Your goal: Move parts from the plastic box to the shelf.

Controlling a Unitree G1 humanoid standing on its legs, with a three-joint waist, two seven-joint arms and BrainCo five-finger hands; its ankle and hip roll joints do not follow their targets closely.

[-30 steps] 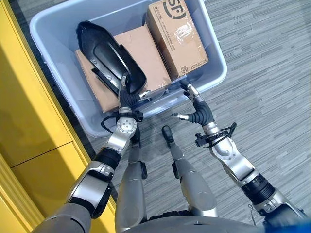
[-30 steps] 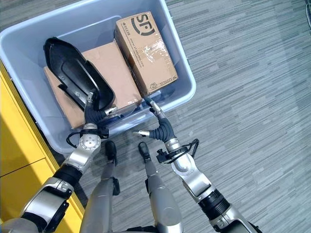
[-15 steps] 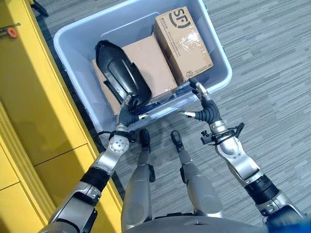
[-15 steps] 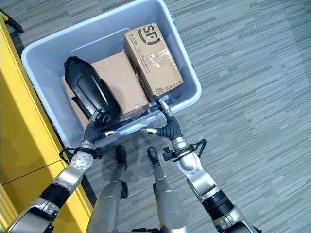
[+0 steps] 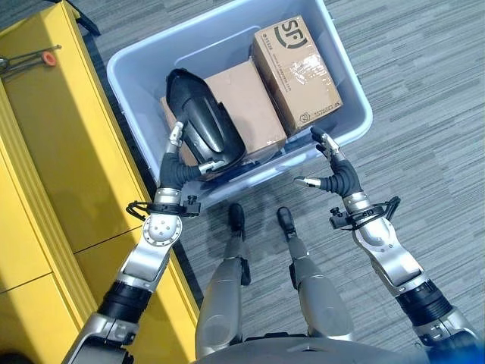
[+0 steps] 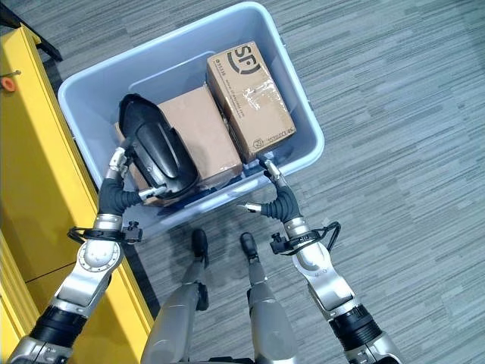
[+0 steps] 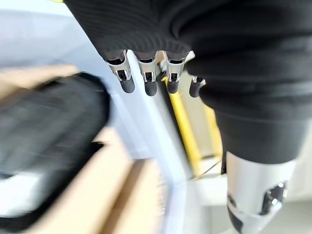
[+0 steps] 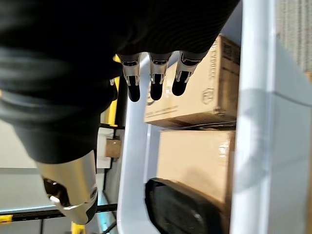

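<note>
My two head eyes are looking steeply down from above at the grey plastic box [image 5: 355, 97] on the floor, both taking in the same scene from slightly offset spots. My left wrist camera is peering along my left hand [image 7: 146, 73] from very close at the black part [image 7: 44, 141]. My right wrist camera is looking past my right hand [image 8: 151, 78] over the box rim at the cardboard boxes [image 8: 195, 146], which the head eyes are also showing.
</note>
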